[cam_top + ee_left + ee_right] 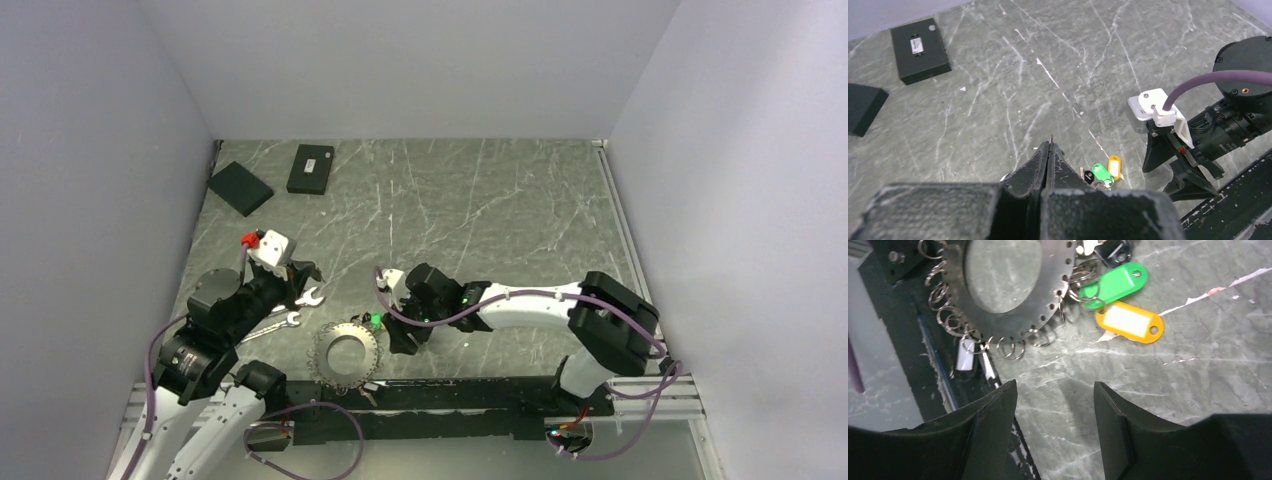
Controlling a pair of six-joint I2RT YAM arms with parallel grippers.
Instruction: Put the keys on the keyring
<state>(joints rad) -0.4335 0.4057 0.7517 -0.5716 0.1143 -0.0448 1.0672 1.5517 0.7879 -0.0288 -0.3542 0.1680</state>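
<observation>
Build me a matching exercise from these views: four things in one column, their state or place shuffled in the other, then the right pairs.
Things:
1. left claw
2. right claw
3. orange tag
4. labelled black box

States or places:
A. at the far left of the table
B. fingers closed together
C. lying right beside the green tag
D. fingers apart, nothing between them

Pairs: 1-B, 2-D, 3-C, 4-A.

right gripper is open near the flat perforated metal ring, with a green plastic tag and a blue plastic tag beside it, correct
One thing is wrong: the second tag is orange, not blue. The right wrist view shows the oblong orange plastic tag beside the green plastic tag at the flat perforated metal ring, with the right gripper open.
</observation>
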